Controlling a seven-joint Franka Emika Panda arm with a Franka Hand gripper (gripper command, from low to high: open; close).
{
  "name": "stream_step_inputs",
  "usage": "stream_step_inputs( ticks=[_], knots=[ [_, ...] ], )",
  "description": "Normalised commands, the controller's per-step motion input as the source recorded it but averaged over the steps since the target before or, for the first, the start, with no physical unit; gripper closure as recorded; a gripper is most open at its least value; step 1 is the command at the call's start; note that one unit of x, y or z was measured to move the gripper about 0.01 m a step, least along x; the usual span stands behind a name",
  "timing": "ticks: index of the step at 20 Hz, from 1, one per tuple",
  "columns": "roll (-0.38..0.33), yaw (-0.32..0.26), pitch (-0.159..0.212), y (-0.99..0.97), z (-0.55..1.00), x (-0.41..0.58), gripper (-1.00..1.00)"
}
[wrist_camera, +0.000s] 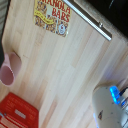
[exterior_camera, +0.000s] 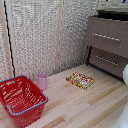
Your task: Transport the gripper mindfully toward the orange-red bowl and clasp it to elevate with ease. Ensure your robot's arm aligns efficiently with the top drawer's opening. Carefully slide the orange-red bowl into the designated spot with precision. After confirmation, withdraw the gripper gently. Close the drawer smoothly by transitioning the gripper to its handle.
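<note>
A: Where's the orange-red bowl? I can't find it in either view.

B: Nor can I. On the desk (exterior_camera: 95, 102) I see a red mesh shopping basket (exterior_camera: 21, 99), a small pink cup (exterior_camera: 42, 81) just beside it, and a granola bar box (exterior_camera: 80, 80) lying flat nearer the cabinet. No bowl shows; it may be hidden or out of frame.

A: And the fingers?

B: Just visible. A white rounded part of the robot's arm (exterior_camera: 125, 75) shows at the exterior view's right edge, and two blue fingertips just show, apart.

A: The top drawer?

B: The top drawer (exterior_camera: 107, 34) looks pulled out a little, its handle (exterior_camera: 106, 37) clear.

A: How would the bowl handle?

B: Judging by the task's description, likely light, stiff and slippery plastic. I'd pinch the rim, one finger inside, one outside, and lift level.
</note>
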Motion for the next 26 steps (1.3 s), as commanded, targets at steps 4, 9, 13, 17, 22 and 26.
stream_step_inputs(
  ticks=[4, 9, 13, 17, 22, 26],
  knots=[
    [-0.175, 0.236, 0.022, 0.01, -0.04, -0.194, -1.0],
    [-0.291, 0.178, 0.005, 0.0, -0.12, -0.211, -1.0],
    [-0.37, 0.128, 0.0, 0.04, -0.23, -0.173, -1.0],
    [-0.375, 0.11, 0.0, 0.08, -0.29, -0.171, -1.0],
    [-0.366, 0.13, 0.036, 0.07, -0.29, -0.229, -1.0],
    [-0.323, 0.124, 0.129, 0.15, -0.25, -0.278, -1.0]
  ],
)
